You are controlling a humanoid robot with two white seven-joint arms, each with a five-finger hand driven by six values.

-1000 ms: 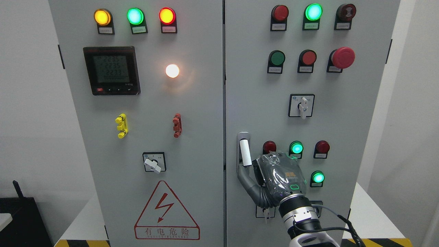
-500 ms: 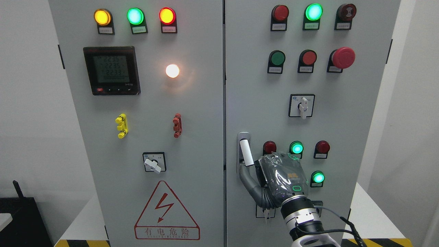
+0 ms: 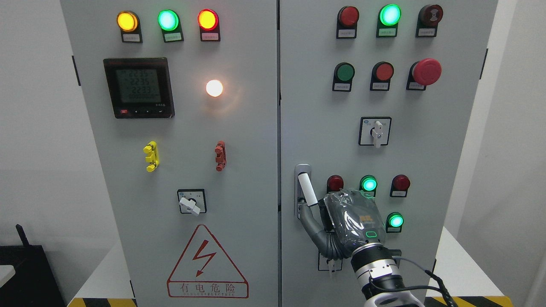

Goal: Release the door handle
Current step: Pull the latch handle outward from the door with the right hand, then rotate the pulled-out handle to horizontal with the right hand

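The right hand, wrapped in clear plastic film, sits low in the frame right of centre, its arm coming up from the bottom edge. One grey finger reaches up and left, its tip under the door handle, a white lever on a slim grey plate mounted at the left edge of the right cabinet door, just right of the seam. The other fingers are tucked behind the palm; whether they grip anything I cannot tell, so the hand's hold on the handle stays unclear.

Just right of the handle, above the hand, are a dark red lamp, a lit green lamp and another red lamp. A rotary switch sits higher on the same door, and a red mushroom button in the upper right. On the left door, a digital meter shows in the upper left, and a lightning warning triangle sits at the bottom.
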